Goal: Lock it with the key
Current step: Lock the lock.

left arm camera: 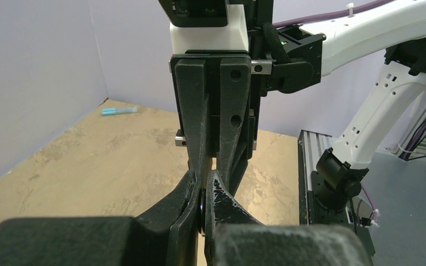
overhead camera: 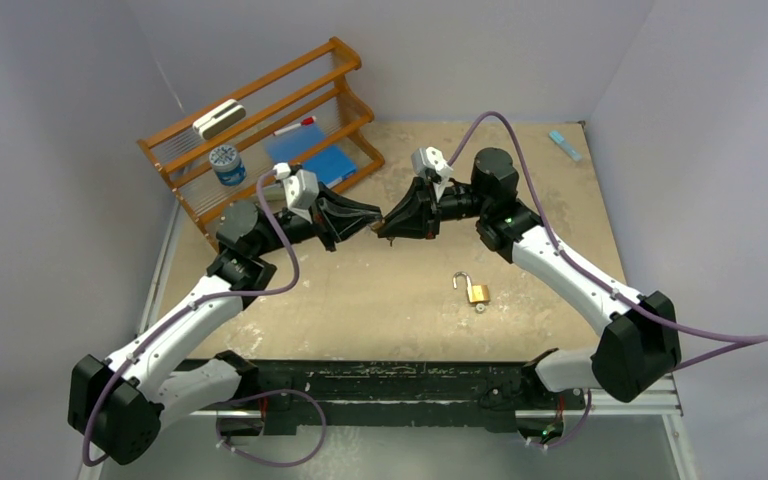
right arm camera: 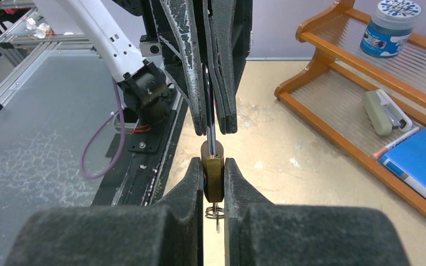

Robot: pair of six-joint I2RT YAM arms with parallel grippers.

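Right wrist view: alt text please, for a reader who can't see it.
The right gripper clamps a small brass padlock, whose shackle runs up between the left gripper's shut fingers. A wooden rack with a blue jar stands at right.

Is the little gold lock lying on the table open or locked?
Open, it seems: the small brass padlock lies with its silver shackle swung off to one side, though it is tiny in the top view.

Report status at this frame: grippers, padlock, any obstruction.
Right gripper shut on brass padlock. Left gripper shut on its shackle, tip to tip above the table. Second padlock lies open on table, off to the side. Nothing in the way.
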